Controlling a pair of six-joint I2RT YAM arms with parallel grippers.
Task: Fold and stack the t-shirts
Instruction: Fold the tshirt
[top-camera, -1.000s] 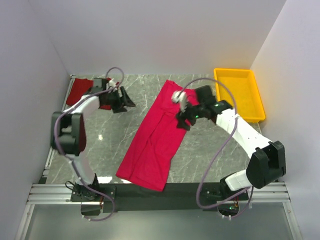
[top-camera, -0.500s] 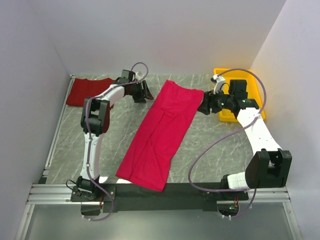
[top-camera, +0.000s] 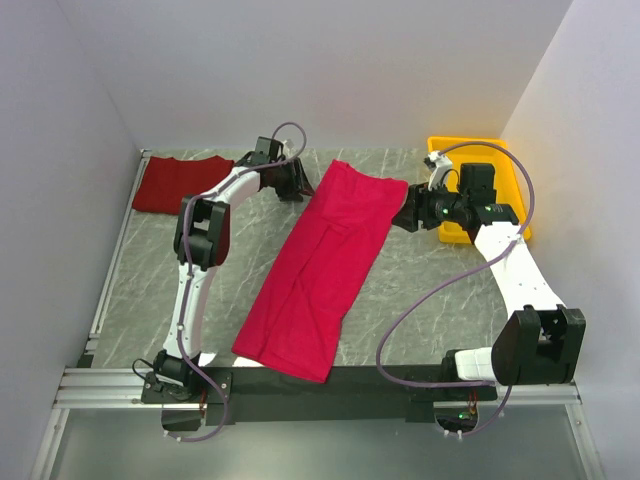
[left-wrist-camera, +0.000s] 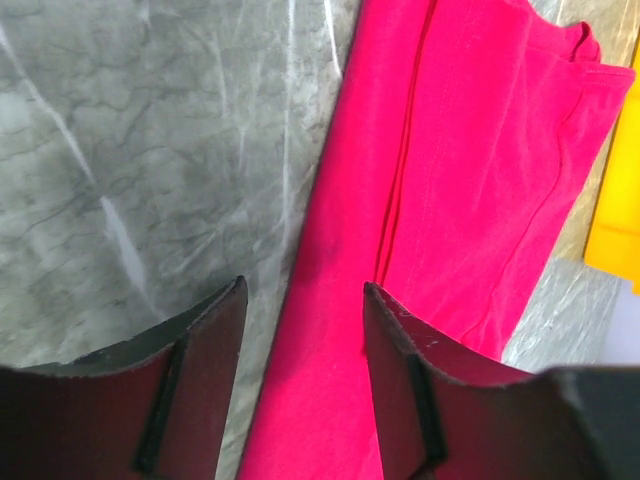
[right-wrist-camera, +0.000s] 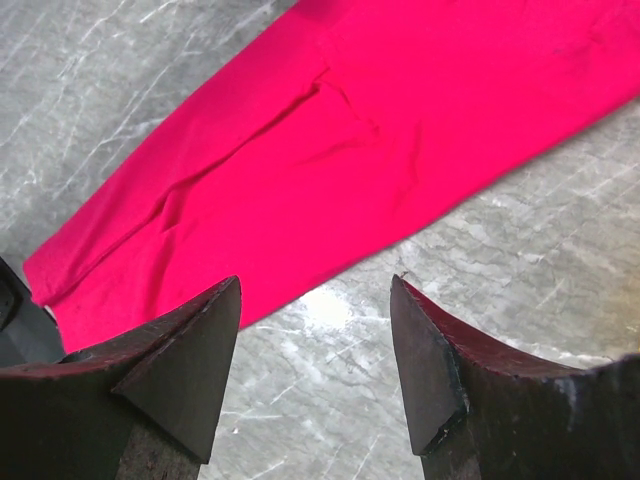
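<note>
On marble bench (top-camera: 420, 285), left hand (left-wrist-camera: 300, 290) and right hand (right-wrist-camera: 315, 285) agape, empty, near far corners of pink shirt (top-camera: 320, 270): could pinch one layer only, skewing fold.

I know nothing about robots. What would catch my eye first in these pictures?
The bright pink t-shirt, folded into a long strip, lies slantwise across the middle of the grey marble table. The left arm and right arm reach toward its far end from either side, jaws open and empty. A darker red t-shirt lies in the far left corner, and a yellow tray in the far right.
</note>
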